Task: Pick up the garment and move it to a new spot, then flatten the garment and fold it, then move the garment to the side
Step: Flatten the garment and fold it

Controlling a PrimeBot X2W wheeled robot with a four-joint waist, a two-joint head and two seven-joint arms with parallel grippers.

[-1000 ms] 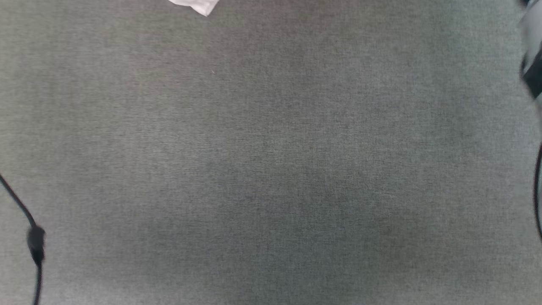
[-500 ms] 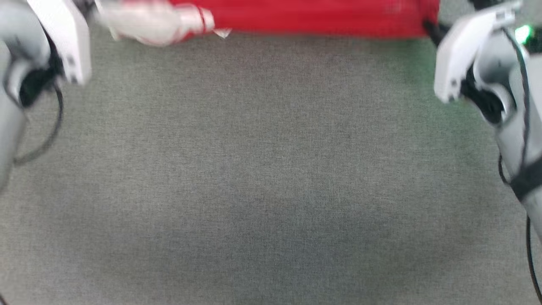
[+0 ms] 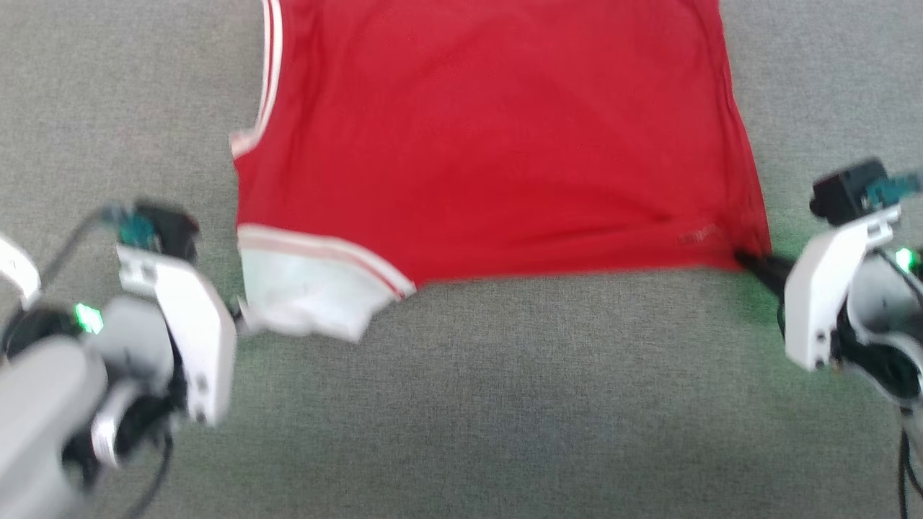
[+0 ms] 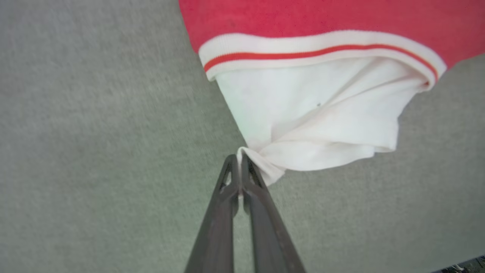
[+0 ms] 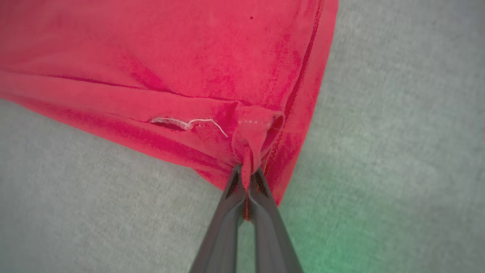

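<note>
Lying spread on the grey surface (image 3: 505, 404), the red jersey (image 3: 490, 144) is showing far more than a moment earlier; left claw (image 4: 239, 159) is pinching its white sleeve (image 4: 303, 113), right claw (image 5: 247, 170) its hem corner (image 5: 254, 125).

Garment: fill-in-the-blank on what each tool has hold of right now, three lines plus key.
1. The left tool is shut on the ____ sleeve of the garment.
2. The right tool is ____ on a red hem corner.
3. The white trim above the sleeve carries one ____ stripe.

Missing words: white; shut; red.
</note>
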